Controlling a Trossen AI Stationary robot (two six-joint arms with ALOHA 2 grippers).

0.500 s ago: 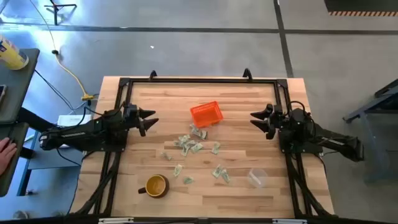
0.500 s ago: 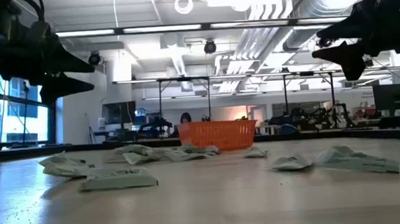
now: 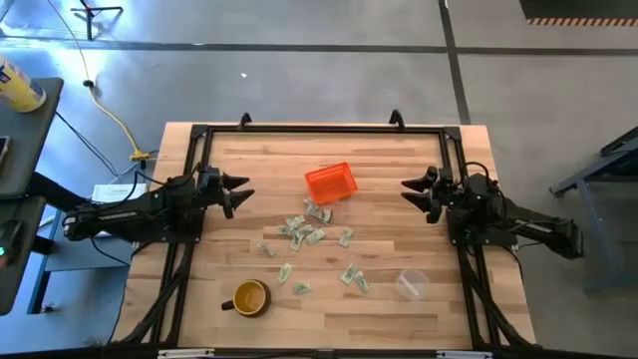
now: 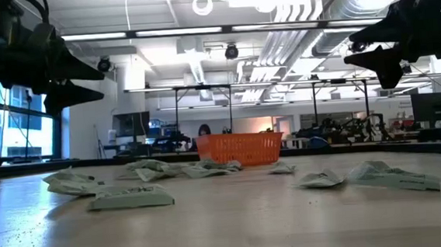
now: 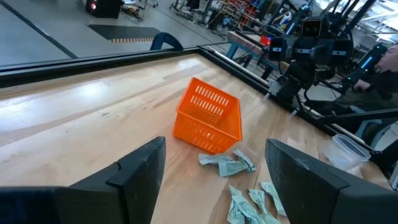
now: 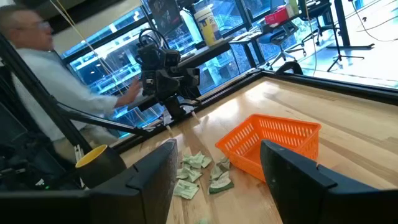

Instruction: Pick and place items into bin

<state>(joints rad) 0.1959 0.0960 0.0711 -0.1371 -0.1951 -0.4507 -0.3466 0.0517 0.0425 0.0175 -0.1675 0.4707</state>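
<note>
Several crumpled pale green-and-white scraps point(image 3: 311, 234) lie scattered on the wooden table's middle, also in the low view point(image 4: 132, 196) and both wrist views point(image 5: 227, 165) point(image 6: 198, 171). The orange bin point(image 3: 331, 182) stands on the table just beyond them toward the far edge point(image 5: 208, 118) point(image 6: 270, 143) point(image 4: 239, 148). My left gripper point(image 3: 242, 193) hovers open above the table's left side, left of the bin. My right gripper point(image 3: 410, 189) hovers open at the right side, pointing at the bin. Neither touches anything.
A yellow-brown mug point(image 3: 250, 297) stands near the table's near edge on the left. A clear plastic cup point(image 3: 411, 285) stands near the near right. A black frame point(image 3: 319, 128) runs around the table. A person point(image 6: 37, 74) sits beyond the left side.
Both arms have kept still. A person's hand at the high view's left edge has drawn out of sight.
</note>
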